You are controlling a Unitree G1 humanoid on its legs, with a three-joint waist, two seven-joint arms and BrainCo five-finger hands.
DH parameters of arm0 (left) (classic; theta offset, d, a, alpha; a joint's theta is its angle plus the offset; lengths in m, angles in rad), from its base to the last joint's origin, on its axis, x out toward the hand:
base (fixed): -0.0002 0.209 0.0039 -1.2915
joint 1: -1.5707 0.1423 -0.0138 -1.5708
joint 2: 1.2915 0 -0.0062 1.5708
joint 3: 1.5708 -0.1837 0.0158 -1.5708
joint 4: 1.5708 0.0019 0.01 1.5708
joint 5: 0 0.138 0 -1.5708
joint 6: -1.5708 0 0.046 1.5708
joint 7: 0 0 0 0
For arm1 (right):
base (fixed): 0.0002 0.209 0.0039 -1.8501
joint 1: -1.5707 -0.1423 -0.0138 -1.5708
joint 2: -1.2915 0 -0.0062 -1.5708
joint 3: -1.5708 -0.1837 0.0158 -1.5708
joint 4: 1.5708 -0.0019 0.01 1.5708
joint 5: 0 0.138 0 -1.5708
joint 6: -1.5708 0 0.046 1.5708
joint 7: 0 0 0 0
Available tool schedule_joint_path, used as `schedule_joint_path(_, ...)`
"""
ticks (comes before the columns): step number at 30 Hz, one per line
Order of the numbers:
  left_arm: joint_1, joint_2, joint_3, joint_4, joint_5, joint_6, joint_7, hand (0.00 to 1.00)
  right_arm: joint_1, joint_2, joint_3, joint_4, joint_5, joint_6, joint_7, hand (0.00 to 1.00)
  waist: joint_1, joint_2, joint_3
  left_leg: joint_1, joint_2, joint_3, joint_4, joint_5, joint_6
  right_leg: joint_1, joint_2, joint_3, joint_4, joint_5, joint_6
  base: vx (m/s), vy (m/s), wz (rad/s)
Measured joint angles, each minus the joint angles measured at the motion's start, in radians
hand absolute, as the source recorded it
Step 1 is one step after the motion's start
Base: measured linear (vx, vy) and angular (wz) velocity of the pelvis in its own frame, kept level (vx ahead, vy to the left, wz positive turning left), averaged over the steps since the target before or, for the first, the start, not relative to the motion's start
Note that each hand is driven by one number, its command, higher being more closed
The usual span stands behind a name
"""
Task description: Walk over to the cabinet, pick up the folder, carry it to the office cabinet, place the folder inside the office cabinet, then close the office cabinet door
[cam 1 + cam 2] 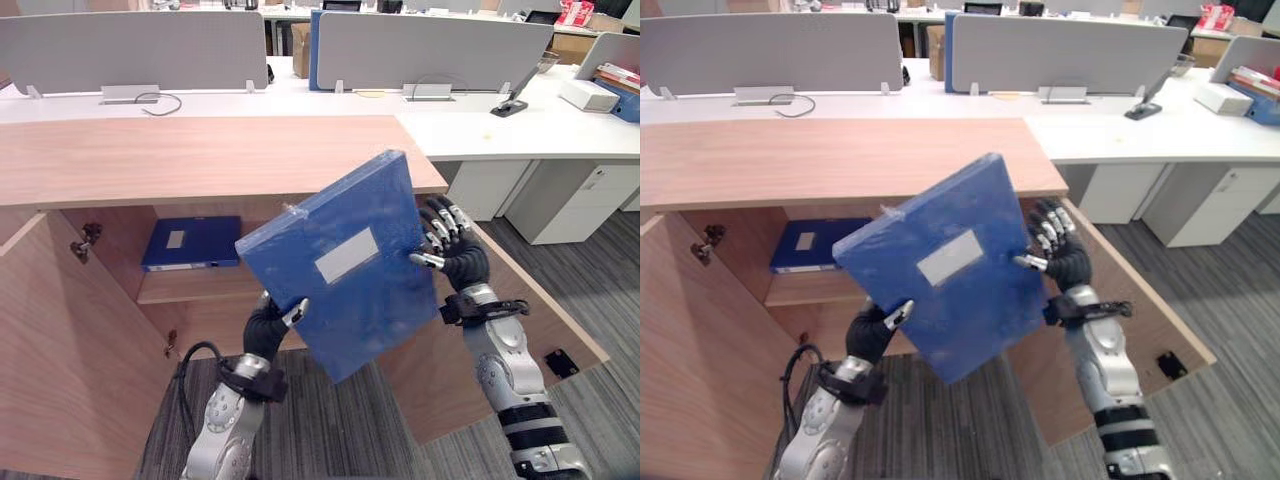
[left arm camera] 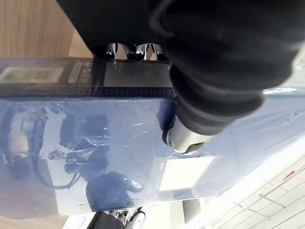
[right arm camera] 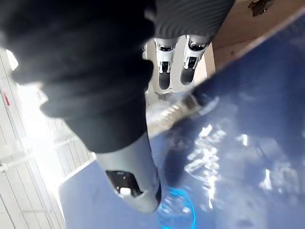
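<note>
Left hand pinches the tilted folder, open right hand at its edge — thumbs in front.

Dark-covered left hand, thumb pressed on glossy blue folder beside its white label, fingers behind its edge

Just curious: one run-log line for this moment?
folder: held tilted before open cabinet | left hand: gripping folder | right hand: open at folder edge | shelf: another blue folder
</note>
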Motion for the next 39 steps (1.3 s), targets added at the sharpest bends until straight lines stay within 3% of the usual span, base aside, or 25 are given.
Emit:
schedule_joint_path(9, -0.033, 0.022, -0.01, -0.001, -0.059, -0.03, -0.01, 1.0, -0.092, -0.042, 0.057, 0.0, -0.148, -0.016, 0.0, 0.0, 0.004, 0.001, -0.002, 0.0, 0.0, -0.002, 0.0, 0.009, -0.003, -0.006, 0.0, -0.003, 0.001, 0.002, -0.003, 0.0, 0.001, 0.0)
schedule_joint_path(15, -0.061, 0.067, -0.011, -0.025, -0.098, -0.042, -0.011, 1.0, -0.119, -0.117, 0.136, 0.005, -0.165, -0.036, 0.023, 0.0, 0.01, 0.0, -0.01, 0.0, 0.0, -0.005, 0.0, 0.014, -0.004, -0.005, 0.0, -0.005, 0.0, 0.004, -0.006, 0.0, 0.0, 0.0)
schedule_joint_path(16, -0.066, 0.078, -0.011, -0.03, -0.101, -0.044, -0.011, 1.0, -0.126, -0.139, 0.159, 0.009, -0.164, -0.036, 0.027, 1.0, 0.012, 0.0, -0.011, -0.001, 0.0, -0.006, 0.0, 0.015, -0.004, -0.005, 0.0, -0.006, 0.0, 0.004, -0.006, 0.0, 0.0, 0.0)
schedule_joint_path(23, -0.102, 0.183, -0.025, -0.1, -0.164, -0.049, -0.013, 1.0, -0.19, -0.3, 0.3, 0.065, 0.004, -0.034, 0.096, 1.0, 0.02, -0.001, -0.035, -0.004, 0.0, -0.008, 0.0, 0.019, -0.003, -0.005, 0.0, -0.008, -0.007, 0.007, -0.012, 0.0, 0.0, 0.0)
schedule_joint_path(30, -0.184, 0.284, -0.076, -0.104, -0.258, -0.044, -0.022, 1.0, -0.202, -0.49, 0.464, 0.058, 0.316, -0.011, 0.205, 1.0, 0.037, -0.003, -0.049, -0.017, 0.0, -0.018, 0.001, 0.026, -0.006, -0.01, 0.0, -0.015, -0.015, 0.008, -0.023, -0.01, 0.003, 0.02)
schedule_joint_path(31, -0.188, 0.285, -0.079, -0.104, -0.259, -0.042, -0.023, 0.0, -0.195, -0.511, 0.473, 0.044, 0.333, -0.005, 0.206, 1.0, 0.04, -0.004, -0.049, -0.017, 0.0, -0.018, 0.001, 0.026, -0.007, -0.01, 0.0, -0.015, -0.017, 0.009, -0.024, 0.0, 0.0, 0.0)
schedule_joint_path(33, -0.21, 0.304, -0.11, -0.104, -0.278, -0.041, -0.049, 0.0, -0.147, -0.618, 0.511, -0.018, 0.395, 0.023, 0.223, 1.0, 0.051, -0.005, -0.053, -0.019, 0.0, -0.022, 0.001, 0.026, -0.007, -0.007, 0.0, -0.019, -0.02, 0.008, -0.027, 0.0, 0.007, 0.05)
schedule_joint_path(35, -0.213, 0.318, -0.131, -0.104, -0.297, -0.041, -0.071, 0.0, -0.111, -0.661, 0.544, -0.045, 0.424, 0.047, 0.242, 1.0, 0.051, -0.006, -0.062, -0.024, 0.001, -0.028, 0.002, 0.026, -0.007, -0.007, 0.0, -0.026, -0.022, 0.008, -0.028, 0.01, 0.005, 0.09)
schedule_joint_path(37, -0.216, 0.318, -0.146, -0.104, -0.302, -0.04, -0.073, 0.0, -0.083, -0.652, 0.553, -0.044, 0.431, 0.067, 0.265, 1.0, 0.05, -0.006, -0.063, -0.027, 0.002, -0.03, 0.004, 0.026, -0.007, -0.008, 0.0, -0.029, -0.023, 0.007, -0.027, 0.0, 0.005, 0.06)
schedule_joint_path(39, -0.221, 0.309, -0.148, -0.095, -0.309, -0.054, -0.077, 0.0, -0.083, -0.582, 0.556, 0.0, 0.432, 0.085, 0.304, 1.0, 0.041, -0.01, -0.064, -0.034, 0.007, -0.036, 0.006, 0.023, -0.011, 0.0, 0.003, -0.043, -0.046, 0.013, -0.032, -0.01, 0.002, 0.06)
